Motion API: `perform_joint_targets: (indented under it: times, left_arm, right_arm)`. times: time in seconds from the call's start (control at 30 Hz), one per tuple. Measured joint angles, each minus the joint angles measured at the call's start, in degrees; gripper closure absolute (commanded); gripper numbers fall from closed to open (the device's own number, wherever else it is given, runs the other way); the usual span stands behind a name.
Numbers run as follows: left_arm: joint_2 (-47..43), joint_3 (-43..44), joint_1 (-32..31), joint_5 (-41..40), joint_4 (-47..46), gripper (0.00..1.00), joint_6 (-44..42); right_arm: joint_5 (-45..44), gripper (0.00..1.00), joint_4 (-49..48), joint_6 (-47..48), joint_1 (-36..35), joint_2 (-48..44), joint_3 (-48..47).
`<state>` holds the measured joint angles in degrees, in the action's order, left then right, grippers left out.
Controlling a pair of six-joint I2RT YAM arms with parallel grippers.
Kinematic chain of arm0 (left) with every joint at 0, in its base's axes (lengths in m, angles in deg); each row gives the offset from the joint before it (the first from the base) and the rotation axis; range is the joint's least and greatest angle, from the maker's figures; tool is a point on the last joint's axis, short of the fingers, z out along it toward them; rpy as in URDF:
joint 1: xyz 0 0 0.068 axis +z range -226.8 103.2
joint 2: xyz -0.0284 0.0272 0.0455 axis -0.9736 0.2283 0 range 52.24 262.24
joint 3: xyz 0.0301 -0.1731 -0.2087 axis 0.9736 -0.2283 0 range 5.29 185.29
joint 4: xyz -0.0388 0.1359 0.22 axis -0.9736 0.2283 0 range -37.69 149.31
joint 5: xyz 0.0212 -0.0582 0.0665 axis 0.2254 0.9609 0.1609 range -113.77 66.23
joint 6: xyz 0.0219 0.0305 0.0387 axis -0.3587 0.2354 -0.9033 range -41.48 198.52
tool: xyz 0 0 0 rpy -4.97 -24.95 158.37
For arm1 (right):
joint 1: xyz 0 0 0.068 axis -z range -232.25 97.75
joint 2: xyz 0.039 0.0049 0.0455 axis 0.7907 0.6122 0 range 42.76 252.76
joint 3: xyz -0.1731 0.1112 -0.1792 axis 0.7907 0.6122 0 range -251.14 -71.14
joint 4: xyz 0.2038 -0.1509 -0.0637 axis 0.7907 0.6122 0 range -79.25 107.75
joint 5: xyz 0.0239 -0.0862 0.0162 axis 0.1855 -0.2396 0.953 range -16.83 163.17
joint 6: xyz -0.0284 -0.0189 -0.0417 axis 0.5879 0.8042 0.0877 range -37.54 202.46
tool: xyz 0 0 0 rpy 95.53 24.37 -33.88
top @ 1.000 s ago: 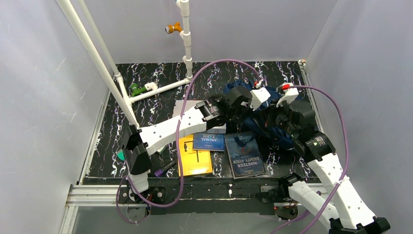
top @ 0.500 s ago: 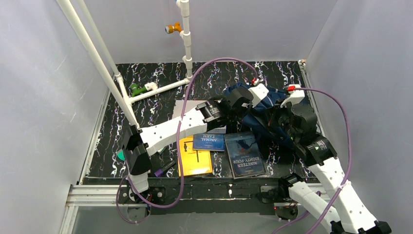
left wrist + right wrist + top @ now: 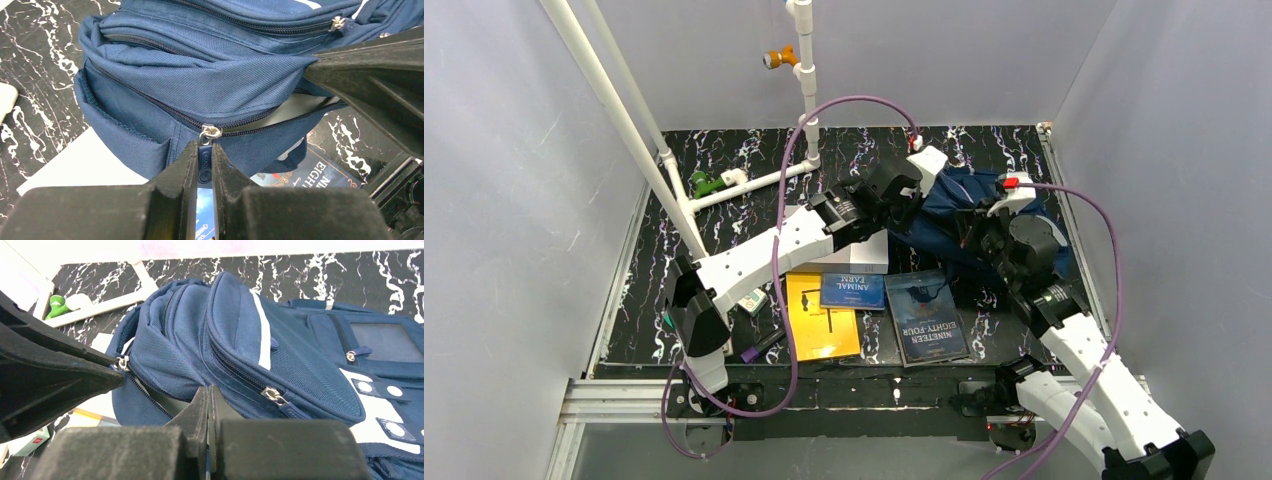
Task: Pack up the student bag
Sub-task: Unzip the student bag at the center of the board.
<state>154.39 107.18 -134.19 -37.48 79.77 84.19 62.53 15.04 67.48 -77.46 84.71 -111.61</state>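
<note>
Behind the books, far right, the student bag lay stretched. My left gripper, pinching the zip pull, had moved left while my right gripper pinched its cloth, so the zip was opening.

Even, diffuse light from overhead fills the enclosure. The pale walls read bright, and the top view is sharp throughout, with only soft shadows on the dark bench. In both wrist views the weave of the student bag is crisp, while the left gripper and right gripper loom near the lens as dark, slightly blurred shapes. The top edge of the right wrist view is washed out.
</note>
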Motion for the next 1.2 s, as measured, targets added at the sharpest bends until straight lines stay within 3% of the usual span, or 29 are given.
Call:
perform_joint_targets:
  times: [0.13, 0.33, 0.4, 0.47, 0.57, 0.67, 0.87, 1.2]
  left_arm:
    - [-0.92, 0.28, 0.61, -0.63, 0.20, 1.00, 1.14]
    - [-1.16, 0.28, 1.03, 0.55, 2.25, 1.00, 4.42]
    - [-1.16, 0.26, 1.01, 2.43, 3.21, 1.00, 5.62]
    - [-1.16, 0.26, 1.01, 4.39, 3.43, 1.00, 6.75]
    - [-1.16, 0.26, 0.98, 6.84, 2.97, 1.00, 7.74]
    - [-1.16, 0.26, 0.96, 7.96, 2.67, 1.00, 8.11]
    - [-1.16, 0.26, 0.98, 8.87, 2.62, 1.00, 8.44]
    - [-1.16, 0.26, 0.98, 10.75, 2.62, 1.00, 8.48]
  right_arm:
    - [1.20, 0.96, -2.56, 2.01, 0.02, 4.33, -2.45]
    - [4.87, 0.41, 6.16, 6.34, 0.70, 7.37, -9.27]
    - [5.53, 0.28, 10.47, 7.80, 1.05, 7.32, -12.09]
    - [8.98, 0.23, 16.22, 11.39, 1.49, 7.30, -15.74]
    - [14.34, 0.22, 22.80, 17.07, 1.51, 7.52, -20.85]
    - [17.44, 0.29, 24.68, 20.70, 1.46, 8.39, -23.85]
    - [23.61, 0.31, 21.07, 26.38, 1.46, 9.03, -19.10]
    - [24.17, 0.63, 13.90, 28.22, 1.46, 12.22, -15.15]
